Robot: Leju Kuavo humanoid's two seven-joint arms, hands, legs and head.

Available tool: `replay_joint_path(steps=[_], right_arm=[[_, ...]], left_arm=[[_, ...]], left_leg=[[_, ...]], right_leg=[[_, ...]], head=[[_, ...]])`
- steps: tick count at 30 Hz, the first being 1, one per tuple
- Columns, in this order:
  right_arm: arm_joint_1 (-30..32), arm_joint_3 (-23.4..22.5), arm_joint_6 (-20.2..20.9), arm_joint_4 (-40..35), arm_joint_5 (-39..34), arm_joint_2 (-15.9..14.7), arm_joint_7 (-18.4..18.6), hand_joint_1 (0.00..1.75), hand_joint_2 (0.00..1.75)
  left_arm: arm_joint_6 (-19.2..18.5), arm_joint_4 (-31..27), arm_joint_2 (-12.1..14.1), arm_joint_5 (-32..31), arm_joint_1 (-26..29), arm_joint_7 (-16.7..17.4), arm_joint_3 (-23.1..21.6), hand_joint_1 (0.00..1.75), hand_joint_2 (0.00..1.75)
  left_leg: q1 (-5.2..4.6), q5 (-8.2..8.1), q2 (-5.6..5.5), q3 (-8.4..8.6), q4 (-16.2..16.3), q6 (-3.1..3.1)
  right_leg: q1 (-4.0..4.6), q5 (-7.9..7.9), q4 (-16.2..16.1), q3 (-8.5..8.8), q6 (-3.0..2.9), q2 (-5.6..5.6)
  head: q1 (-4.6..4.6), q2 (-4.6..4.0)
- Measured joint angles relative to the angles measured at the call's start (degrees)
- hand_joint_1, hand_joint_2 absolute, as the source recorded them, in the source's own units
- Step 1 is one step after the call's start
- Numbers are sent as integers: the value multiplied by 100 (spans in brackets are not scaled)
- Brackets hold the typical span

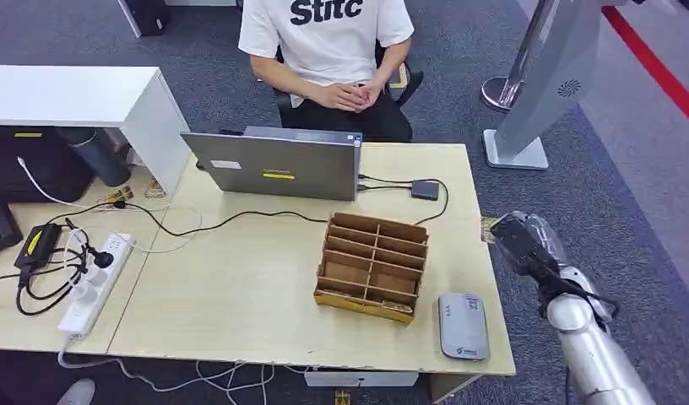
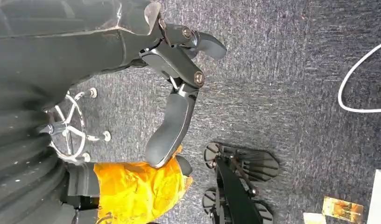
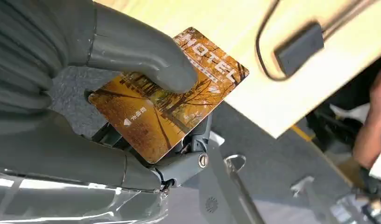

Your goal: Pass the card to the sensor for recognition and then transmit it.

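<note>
One card point(image 3: 167, 105) pinched btwn right hand point(image 3: 132, 93) thumb & fingers point(image 3: 188, 165).

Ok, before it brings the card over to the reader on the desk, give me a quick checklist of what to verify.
1. Card held by right hand: ok, thumb presses it against the fingers.
2. Right hand position: not ok yet, it is beside the desk, off its right edge.
3. Reader uncovered: ok, nothing lies on it at the front right corner.
4. Wooden organizer apart from the reader: ok, a gap shows.
5. Left hand out of the way: ok, it hangs above the carpet, holding nothing.
6. Person ready to take the card: cannot tell, hands clasped.
</note>
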Motion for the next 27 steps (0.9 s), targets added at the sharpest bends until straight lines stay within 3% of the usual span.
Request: replay_joint_path(steps=[7,15,24,27], right_arm=[[-1,265,237,-125,-13,-460,-70,175,175],[561,331,461,-1140,0,-1420,-64,175,175],[597,324,470,-1190,2,-1461,-63,175,175],[836,271,610,-1588,9,-1768,0,175,175]], left_arm=[[0,0,0,55,14,0,37,0,175],[4,0,7,171,39,-9,70,0,175],[4,0,9,177,41,-9,74,0,175],[11,0,9,210,47,-13,83,0,175]], left_leg=[[-2,0,-1,0,1,1],[-5,-6,-7,-5,2,10],[-5,-6,-7,-5,2,10],[-5,-8,-3,-6,2,12]], right_leg=[[-1,0,0,-1,1,-1],[-3,-1,-2,-3,2,-10],[-3,-1,-2,-3,2,-10],[-3,-1,-2,-5,2,-6]], head=[[2,0],[0,0],[0,0],[-2,0]])
